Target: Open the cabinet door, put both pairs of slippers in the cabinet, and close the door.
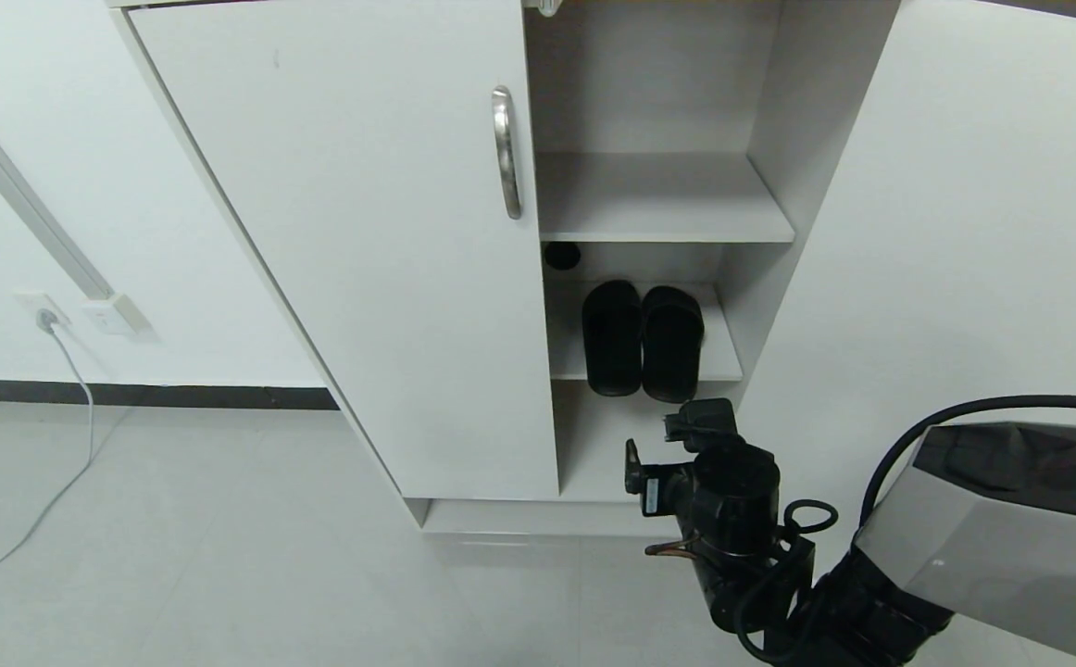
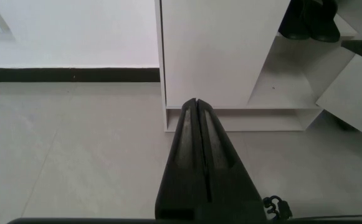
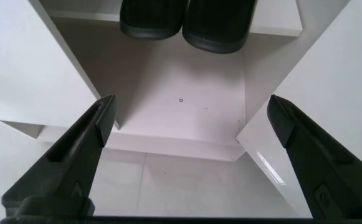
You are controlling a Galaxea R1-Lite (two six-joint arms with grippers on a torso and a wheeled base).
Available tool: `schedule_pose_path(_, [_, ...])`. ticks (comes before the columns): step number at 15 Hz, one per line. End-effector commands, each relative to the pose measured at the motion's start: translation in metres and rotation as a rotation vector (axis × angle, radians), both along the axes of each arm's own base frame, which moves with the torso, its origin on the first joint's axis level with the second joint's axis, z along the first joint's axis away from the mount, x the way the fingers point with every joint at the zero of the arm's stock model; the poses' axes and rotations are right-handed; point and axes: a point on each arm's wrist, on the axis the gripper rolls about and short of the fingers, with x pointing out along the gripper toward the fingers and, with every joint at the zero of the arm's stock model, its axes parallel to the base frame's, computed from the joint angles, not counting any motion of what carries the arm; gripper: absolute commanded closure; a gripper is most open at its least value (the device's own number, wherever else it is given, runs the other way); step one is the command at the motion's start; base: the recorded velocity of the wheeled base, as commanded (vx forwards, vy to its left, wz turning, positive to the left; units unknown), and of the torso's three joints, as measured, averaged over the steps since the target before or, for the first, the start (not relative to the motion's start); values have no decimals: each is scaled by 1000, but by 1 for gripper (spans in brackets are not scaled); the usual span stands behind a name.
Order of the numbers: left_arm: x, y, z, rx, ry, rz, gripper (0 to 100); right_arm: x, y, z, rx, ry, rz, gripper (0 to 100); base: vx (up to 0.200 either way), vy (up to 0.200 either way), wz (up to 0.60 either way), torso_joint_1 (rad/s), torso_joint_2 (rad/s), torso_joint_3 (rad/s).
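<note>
A pair of black slippers (image 1: pixel 642 340) lies side by side on the lower shelf (image 1: pixel 723 357) of the white cabinet; their toes overhang the shelf edge in the right wrist view (image 3: pixel 187 18). The cabinet's right door (image 1: pixel 964 241) stands swung open, while the left door (image 1: pixel 353 241) with its metal handle (image 1: pixel 506 153) is closed. My right gripper (image 1: pixel 668 440) hangs open in front of the bottom compartment (image 3: pixel 181 93), just below the slippers, with nothing between its fingers (image 3: pixel 96 124). My left gripper (image 2: pixel 196 109) is shut and empty, low over the floor in front of the cabinet base (image 2: pixel 243 118).
An upper shelf (image 1: pixel 658 199) is bare. A small dark round object (image 1: pixel 561 255) sits at the back above the slippers. A wall socket (image 1: pixel 43 315) with a grey cable (image 1: pixel 84 417) is at the far left. Open tiled floor (image 1: pixel 223 556) spreads before the cabinet.
</note>
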Motion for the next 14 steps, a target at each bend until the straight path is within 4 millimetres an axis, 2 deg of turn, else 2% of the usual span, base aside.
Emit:
schedule_pose_path(1, [0, 0, 0, -1, 1, 0, 100, 0, 0, -1, -3, 3, 0, 0, 0, 0, 0, 0, 0, 0])
schedule_pose_path(4, [0, 0, 0, 1, 1, 0, 100, 0, 0, -3, -8, 7, 0, 0, 0, 0, 0, 4, -1, 37])
schedule_pose_path(7, [0, 0, 0, 1, 1, -2, 100, 1, 1, -9, -18, 17, -2, 0, 0, 0, 0, -1, 1, 186])
schedule_pose_path(14, [0, 0, 0, 1, 1, -2, 100, 2, 0, -10, -19, 17, -8, 0, 0, 0, 0, 2, 2, 202])
